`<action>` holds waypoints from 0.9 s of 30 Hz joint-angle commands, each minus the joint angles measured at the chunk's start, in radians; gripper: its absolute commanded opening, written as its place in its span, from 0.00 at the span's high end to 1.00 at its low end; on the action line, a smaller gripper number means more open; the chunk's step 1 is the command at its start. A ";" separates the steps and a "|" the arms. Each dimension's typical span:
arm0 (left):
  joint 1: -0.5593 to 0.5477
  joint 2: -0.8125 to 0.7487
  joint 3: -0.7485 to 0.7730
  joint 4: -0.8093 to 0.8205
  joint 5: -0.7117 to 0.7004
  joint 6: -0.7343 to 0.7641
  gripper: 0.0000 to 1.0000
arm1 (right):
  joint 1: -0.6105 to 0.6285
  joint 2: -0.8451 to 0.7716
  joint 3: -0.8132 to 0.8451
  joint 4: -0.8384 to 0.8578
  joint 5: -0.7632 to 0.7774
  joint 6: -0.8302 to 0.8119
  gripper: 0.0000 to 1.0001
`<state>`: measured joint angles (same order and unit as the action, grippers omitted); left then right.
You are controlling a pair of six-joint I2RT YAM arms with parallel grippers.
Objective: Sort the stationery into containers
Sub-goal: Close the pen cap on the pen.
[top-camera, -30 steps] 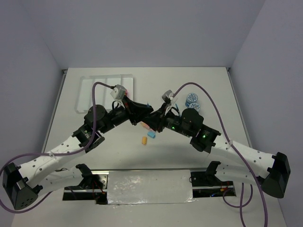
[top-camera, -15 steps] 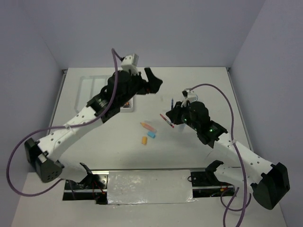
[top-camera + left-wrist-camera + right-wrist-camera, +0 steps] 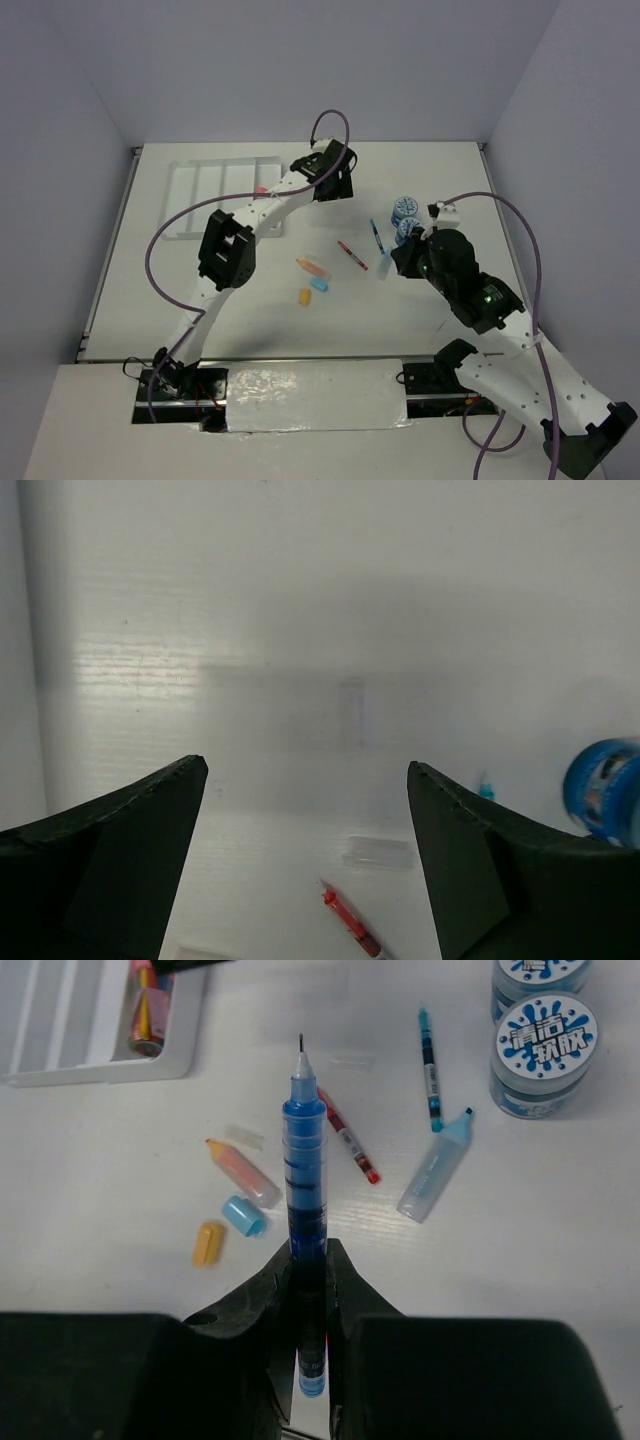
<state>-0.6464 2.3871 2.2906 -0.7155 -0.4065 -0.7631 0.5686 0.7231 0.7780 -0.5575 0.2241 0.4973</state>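
My right hand [image 3: 308, 1260] is pinching a blue pen [image 3: 303, 1160] near its back end. The barrel runs straight out between the fingers, and the fine tip points to the far side, above the surface [image 3: 480, 1280]. The pen is light and stiff with a smooth, hard barrel, so I judge it more likely to slide or pivot in the pinch than to bend. Holding it this far back leaves a long free end, and a hold nearer the middle would be steadier. The tip looks delicate and is best kept off hard edges.

My left hand [image 3: 306, 768] is spread wide and holds nothing, hovering over the far part of the surface just right of the white tray [image 3: 200, 190]. The tray sits at the far left, and its rightmost slot has something orange and red in it.

The red pen [image 3: 350, 1145] and thin blue pen [image 3: 430, 1070] will roll, so I would take each across the middle of the barrel. The orange cap [image 3: 207, 1243] and light-blue cap [image 3: 243, 1215] look hard and small. The pale blue tube [image 3: 432, 1175] lies near the two round tubs [image 3: 545, 1055] at the far right, and those tubs need a fully spread hand
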 commanded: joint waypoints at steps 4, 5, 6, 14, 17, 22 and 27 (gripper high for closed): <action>-0.006 0.003 0.033 0.160 0.040 0.042 0.06 | -0.004 -0.042 -0.013 -0.033 -0.135 -0.014 1.00; -0.009 0.039 0.050 0.156 0.037 0.044 0.07 | -0.004 -0.056 -0.028 -0.022 -0.152 -0.013 1.00; -0.010 0.055 0.073 0.153 0.034 0.041 0.07 | -0.001 -0.066 -0.034 -0.018 -0.167 -0.011 1.00; -0.035 0.130 0.053 0.211 -0.052 0.022 0.11 | -0.003 -0.154 -0.028 -0.030 -0.218 -0.016 1.00; -0.038 0.164 0.067 0.254 -0.017 0.047 0.12 | -0.003 -0.191 -0.025 -0.039 -0.256 -0.013 1.00; -0.047 0.208 0.104 0.225 -0.040 0.059 0.19 | -0.001 -0.260 -0.033 -0.036 -0.299 0.007 1.00; -0.059 0.215 0.084 0.200 -0.098 0.062 0.26 | 0.001 -0.278 -0.026 -0.047 -0.313 0.000 1.00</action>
<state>-0.6971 2.6045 2.3508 -0.5289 -0.4477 -0.7151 0.5686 0.4496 0.7265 -0.5999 -0.0639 0.5011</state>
